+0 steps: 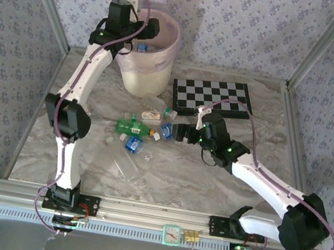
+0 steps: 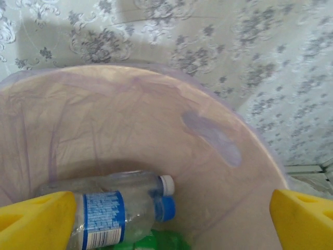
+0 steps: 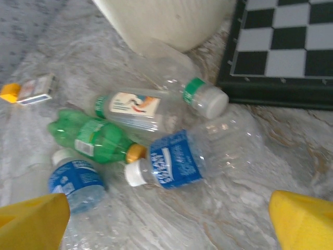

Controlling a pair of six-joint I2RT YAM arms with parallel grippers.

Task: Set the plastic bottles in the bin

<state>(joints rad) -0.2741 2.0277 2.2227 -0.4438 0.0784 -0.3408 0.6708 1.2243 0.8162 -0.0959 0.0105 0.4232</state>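
1. Lying in the cream bin point(image 1: 141, 79) with its pinkish liner point(image 2: 210, 138): clear bottles point(image 2: 112, 213) with blue and white caps, a green one beneath.
2. Left gripper point(image 2: 169, 221) hangs open above them.
3. More bottles point(image 3: 177, 164), clear and green, cluster on the desk point(image 3: 234, 208) by the bin's foot, near a chessboard point(image 3: 286, 47) and small carton point(image 3: 34, 89).
4. Right gripper point(image 3: 167, 223) hovers open over that cluster.

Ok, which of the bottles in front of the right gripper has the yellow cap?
The green bottle, lying on its side just left of the blue-labelled clear one. Its neighbours are clear with white caps.
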